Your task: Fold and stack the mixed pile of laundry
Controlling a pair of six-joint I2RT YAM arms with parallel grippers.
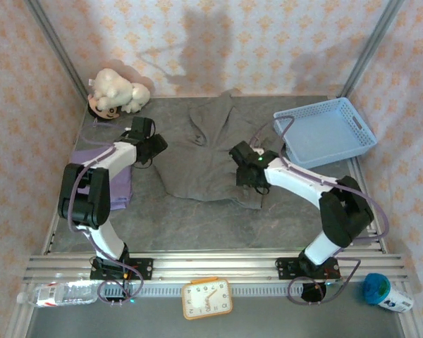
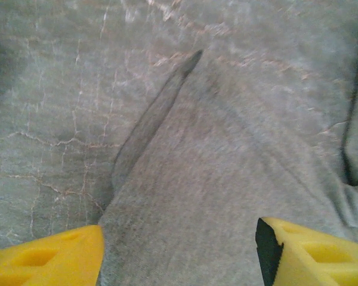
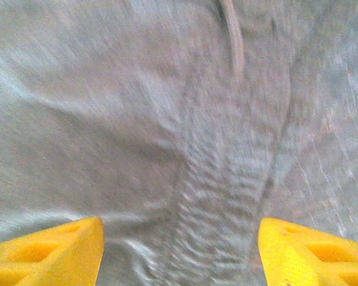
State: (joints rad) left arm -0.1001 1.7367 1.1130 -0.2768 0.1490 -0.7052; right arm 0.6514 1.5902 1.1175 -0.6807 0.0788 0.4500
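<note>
The dark grey-olive garment (image 1: 204, 151) lies spread out and rumpled across the middle of the table. The lilac-purple shirt (image 1: 121, 184) sits as a flat bundle at the left, partly under my left arm. My left gripper (image 1: 157, 146) hovers at the grey garment's left edge. In the left wrist view it (image 2: 179, 238) is open over the grey cloth (image 2: 227, 179), beside a folded edge and bare table. My right gripper (image 1: 248, 172) is over the garment's right lower part. In the blurred right wrist view it (image 3: 179, 238) is open above a ribbed band of grey fabric (image 3: 227, 196).
A light blue lattice basket (image 1: 324, 130) stands at the back right. A white plush toy (image 1: 116, 91) sits in the back left corner. On the near rail are a water bottle (image 1: 56, 292), an orange clock (image 1: 206, 298) and a blue-lidded container (image 1: 381, 290).
</note>
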